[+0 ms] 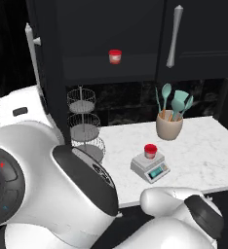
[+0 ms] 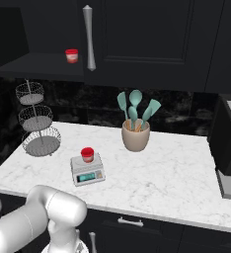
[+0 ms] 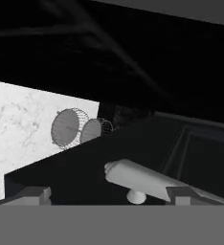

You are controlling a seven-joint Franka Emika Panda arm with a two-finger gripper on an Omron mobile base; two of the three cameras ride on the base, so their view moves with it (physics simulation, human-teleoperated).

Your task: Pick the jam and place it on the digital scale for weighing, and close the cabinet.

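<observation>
Open cabinet door [image 1: 47, 73] juts out beside the wire basket stand [image 1: 84, 126], narrowing passage.

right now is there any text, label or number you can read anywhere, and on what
No text here reads clearly.
Scale display: greenish panel with dark marks, too small to read.
Jam on the scale: no readable label.
Second jar in the cabinet: pale band, no readable words.
Robot base: small red and blue marks, no legible letters.
</observation>
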